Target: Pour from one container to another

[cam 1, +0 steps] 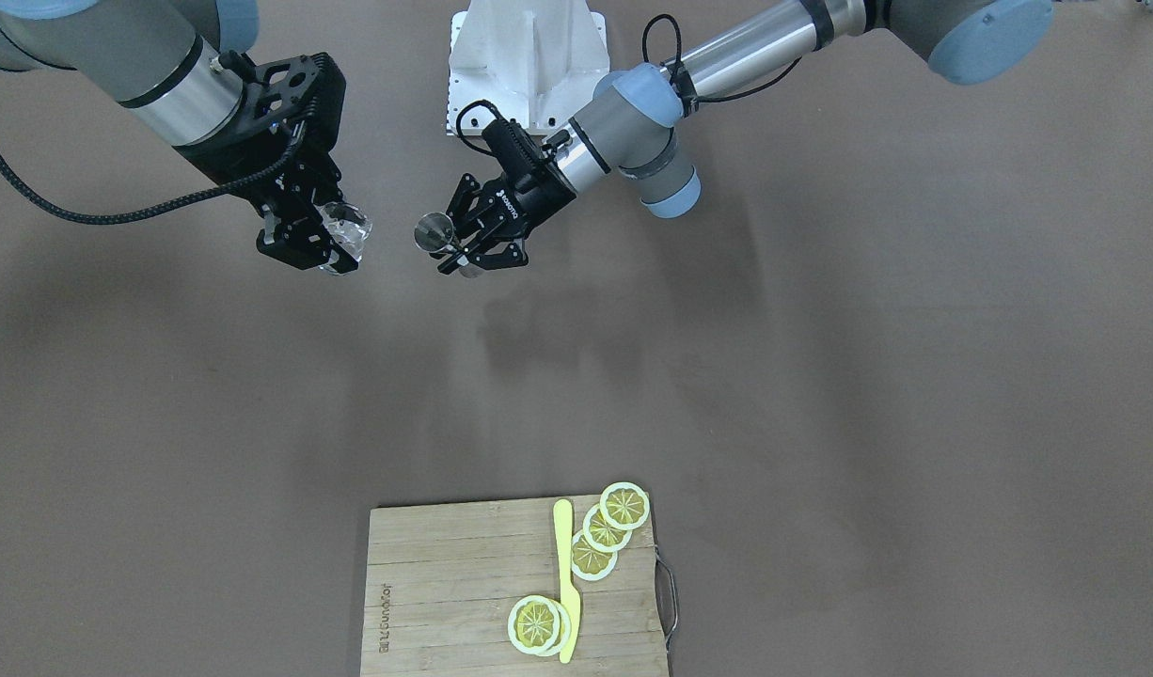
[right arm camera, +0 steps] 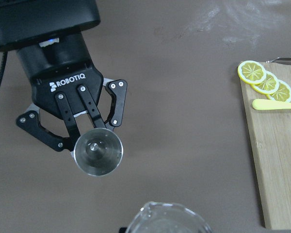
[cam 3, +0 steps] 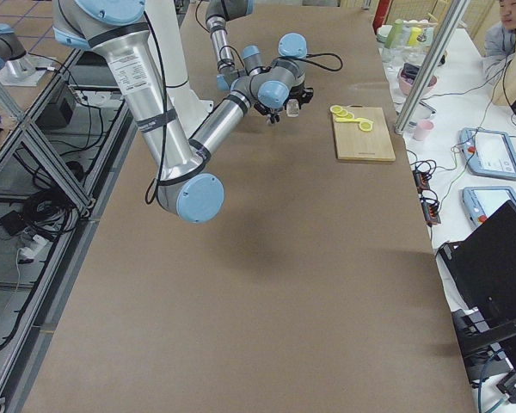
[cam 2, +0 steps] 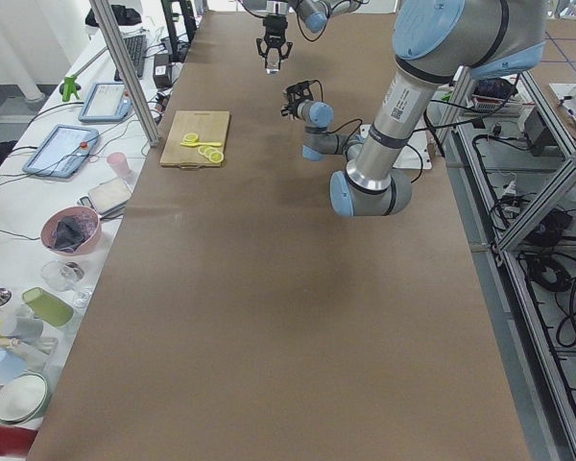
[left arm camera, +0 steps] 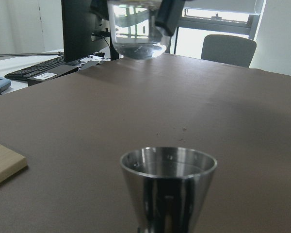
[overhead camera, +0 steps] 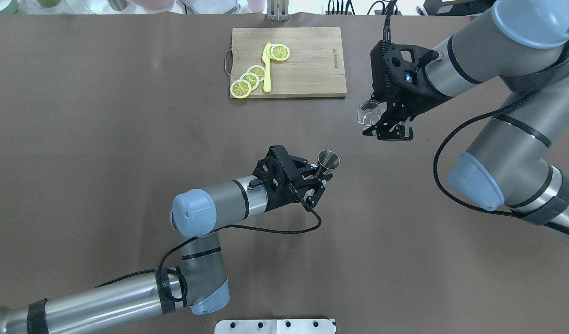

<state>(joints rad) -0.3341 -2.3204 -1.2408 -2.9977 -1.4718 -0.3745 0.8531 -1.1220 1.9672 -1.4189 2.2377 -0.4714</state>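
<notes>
Item one: small clear drinking glass [overhead camera: 369, 114], clamped in my right gripper [overhead camera: 382, 121] and carried in the air, higher than the jigger [overhead camera: 327, 160] and off to one side, not yet over its mouth. I judge it rigid, thick-based, smooth and breakable. The hold belongs across the rounded wall, firm but not crushing. Contents: cannot tell. Item two: steel jigger, pinched at its narrow waist by my left gripper [overhead camera: 318, 177], upright, open cone up, apparently raised off the table [overhead camera: 126, 139]. I judge it light, stiff and slick, with the flared cones guarding against slip. Its narrow mouth calls for a slow tilt. Also present, well apart: wooden cutting board [overhead camera: 307, 69], lemon slices [overhead camera: 249, 80], yellow knife [overhead camera: 267, 69].
</notes>
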